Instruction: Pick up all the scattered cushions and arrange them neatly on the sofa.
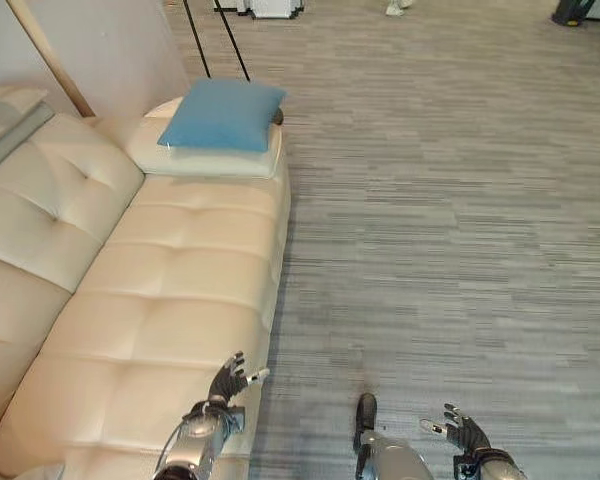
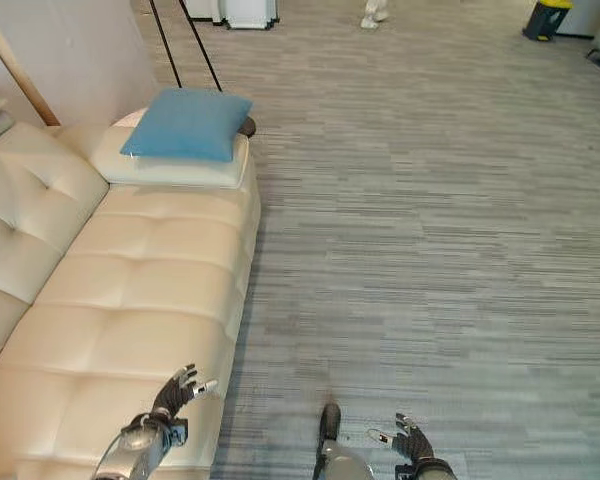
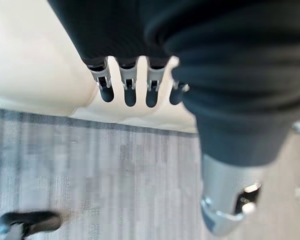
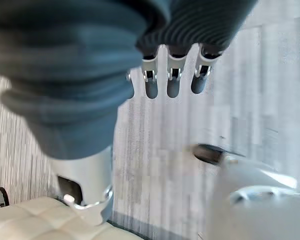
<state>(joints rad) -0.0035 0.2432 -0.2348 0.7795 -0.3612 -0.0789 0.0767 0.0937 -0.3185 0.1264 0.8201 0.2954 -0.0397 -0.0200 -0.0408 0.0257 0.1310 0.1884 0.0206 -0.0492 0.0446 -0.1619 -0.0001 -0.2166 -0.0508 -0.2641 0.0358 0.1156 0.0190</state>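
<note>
Left hand (image 1: 226, 382) open, blue cushion (image 1: 222, 114) well beyond

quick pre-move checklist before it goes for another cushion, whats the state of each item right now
1. Left hand empty, fingers straight, over the sofa's front edge: ok.
2. Right hand empty, fingers spread, above the floor: ok.
3. Blue cushion lies flat on the cream cushion at the sofa's far end: ok.
4. Stack neatly squared: not ok, the blue one sits skewed and overhangs toward the floor side.
5. Seat free for more cushions: ok.
6. Next cushion to fetch located: cannot tell, none seen on the visible floor.
</note>
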